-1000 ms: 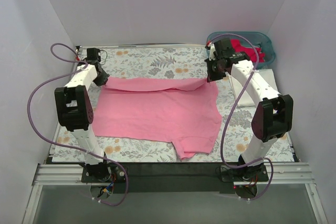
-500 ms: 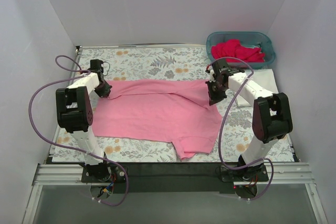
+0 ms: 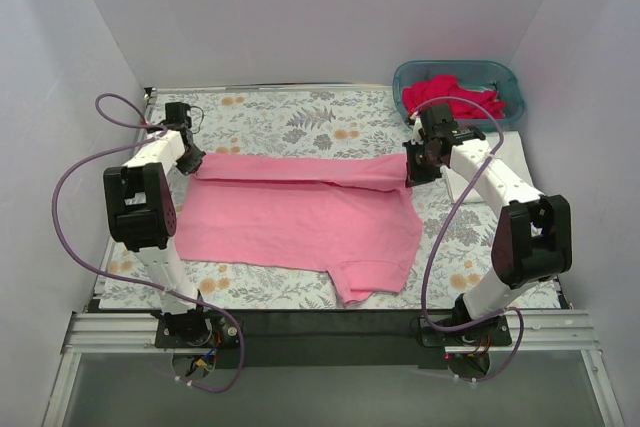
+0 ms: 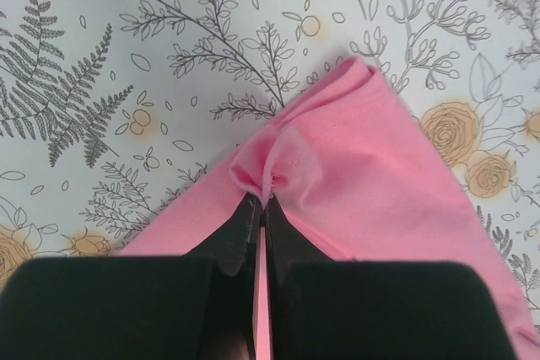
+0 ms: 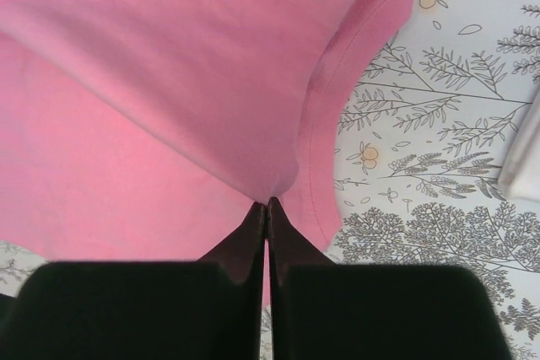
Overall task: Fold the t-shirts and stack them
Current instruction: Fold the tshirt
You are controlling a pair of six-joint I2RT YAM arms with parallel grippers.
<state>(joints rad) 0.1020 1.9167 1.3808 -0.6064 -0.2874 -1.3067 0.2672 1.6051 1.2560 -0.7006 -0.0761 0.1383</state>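
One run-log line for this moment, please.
left gripper: shut on light pink t-shirt, far-left corner | right gripper: shut on its far-right corner | shirt: far edge doubled over

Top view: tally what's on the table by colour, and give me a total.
Light pink t-shirt: 1
Red clothing heap: 1 (can't tell how many pieces are in it)
White folded cloth: 1
Teal basket: 1
Floral tablecloth: 1
Total: 5
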